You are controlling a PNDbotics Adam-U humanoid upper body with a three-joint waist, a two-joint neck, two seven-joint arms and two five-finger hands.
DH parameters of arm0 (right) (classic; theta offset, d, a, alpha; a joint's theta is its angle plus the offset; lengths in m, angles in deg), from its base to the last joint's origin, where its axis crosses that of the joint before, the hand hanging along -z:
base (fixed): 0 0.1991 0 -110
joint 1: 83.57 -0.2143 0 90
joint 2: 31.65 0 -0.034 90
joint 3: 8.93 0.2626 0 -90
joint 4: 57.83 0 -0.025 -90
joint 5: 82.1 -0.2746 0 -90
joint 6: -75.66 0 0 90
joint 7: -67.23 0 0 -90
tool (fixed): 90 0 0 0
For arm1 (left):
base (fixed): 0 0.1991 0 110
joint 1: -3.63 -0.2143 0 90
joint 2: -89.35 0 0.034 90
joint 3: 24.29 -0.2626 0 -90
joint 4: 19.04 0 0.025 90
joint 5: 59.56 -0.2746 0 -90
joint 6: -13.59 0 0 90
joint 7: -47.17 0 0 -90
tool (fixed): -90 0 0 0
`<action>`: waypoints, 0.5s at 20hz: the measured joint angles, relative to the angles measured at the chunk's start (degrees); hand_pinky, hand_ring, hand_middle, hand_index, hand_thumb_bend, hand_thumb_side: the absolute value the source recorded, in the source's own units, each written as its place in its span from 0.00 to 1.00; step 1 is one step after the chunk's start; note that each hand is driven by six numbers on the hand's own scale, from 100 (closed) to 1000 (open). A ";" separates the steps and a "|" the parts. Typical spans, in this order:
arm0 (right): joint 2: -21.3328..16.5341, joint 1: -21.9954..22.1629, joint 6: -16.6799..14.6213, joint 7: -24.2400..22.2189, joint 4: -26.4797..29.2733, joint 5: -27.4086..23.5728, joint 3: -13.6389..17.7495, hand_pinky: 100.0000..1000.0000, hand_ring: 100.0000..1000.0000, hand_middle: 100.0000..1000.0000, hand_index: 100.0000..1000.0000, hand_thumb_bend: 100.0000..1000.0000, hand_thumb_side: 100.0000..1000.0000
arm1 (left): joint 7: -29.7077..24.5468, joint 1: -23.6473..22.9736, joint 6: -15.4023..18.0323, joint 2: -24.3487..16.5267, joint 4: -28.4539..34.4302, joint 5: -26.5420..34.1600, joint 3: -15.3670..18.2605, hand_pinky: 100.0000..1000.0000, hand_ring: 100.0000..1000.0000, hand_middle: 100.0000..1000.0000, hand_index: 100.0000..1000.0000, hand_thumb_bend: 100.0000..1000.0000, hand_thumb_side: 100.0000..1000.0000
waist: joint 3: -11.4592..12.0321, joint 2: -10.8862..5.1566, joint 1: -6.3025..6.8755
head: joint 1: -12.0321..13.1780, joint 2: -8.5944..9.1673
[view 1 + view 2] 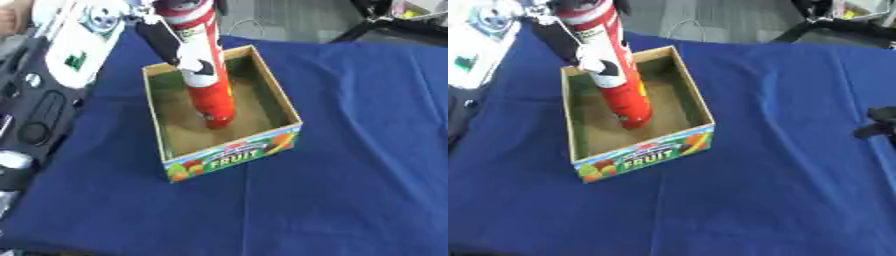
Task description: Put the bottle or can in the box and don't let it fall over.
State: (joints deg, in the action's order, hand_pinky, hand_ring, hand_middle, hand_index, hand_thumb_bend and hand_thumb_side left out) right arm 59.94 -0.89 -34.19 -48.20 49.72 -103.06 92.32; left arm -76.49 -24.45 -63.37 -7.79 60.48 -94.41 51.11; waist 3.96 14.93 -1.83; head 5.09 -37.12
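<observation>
Gripping one tall red can point(208, 75), the left hand point(179, 47) comes in from about eleven o'clock, its dark fingers and thumb curled round the can's upper half, with a pale fingertip lying against the white band of the label. That can leans, its top tipped toward twelve o'clock and out beyond the picture's edge, its rounded lower end down inside the one cardboard box point(282, 107), at or just above the brown floor; whether it touches cannot be told. Lettering on the can's white band is too blurred to read. On the box's near wall, at six o'clock, a bright printed panel shows fruit pictures and the word "FRUIT" in pale capitals on green, with a small red badge above it whose writing is unreadable. This box sits open-topped on a blue cloth point(350, 190) that covers the table, a little toward ten o'clock of the middle. At three o'clock in the right eye view one black shape, the right hand point(878, 125), shows at the picture's edge over the cloth; its fingers cannot be made out. A white panel point(83, 42) with a green mark lies at ten o'clock.
</observation>
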 measured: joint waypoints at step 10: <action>0.04 0.10 0.32 -0.14 0.00 0.00 0.00 1.00 0.60 0.68 0.91 0.00 0.61 | -1.44 -0.04 1.67 -0.03 -0.51 -0.92 0.39 1.00 0.92 0.86 0.81 0.40 0.59 | 0.28 0.00 0.25 | -0.23 0.00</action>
State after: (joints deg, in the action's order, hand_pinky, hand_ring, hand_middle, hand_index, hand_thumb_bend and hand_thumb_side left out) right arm 59.98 -0.80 -33.87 -48.35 49.72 -103.06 92.33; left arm -77.94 -24.49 -61.70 -7.82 59.97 -95.33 51.50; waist 4.23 14.93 -1.58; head 4.86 -37.12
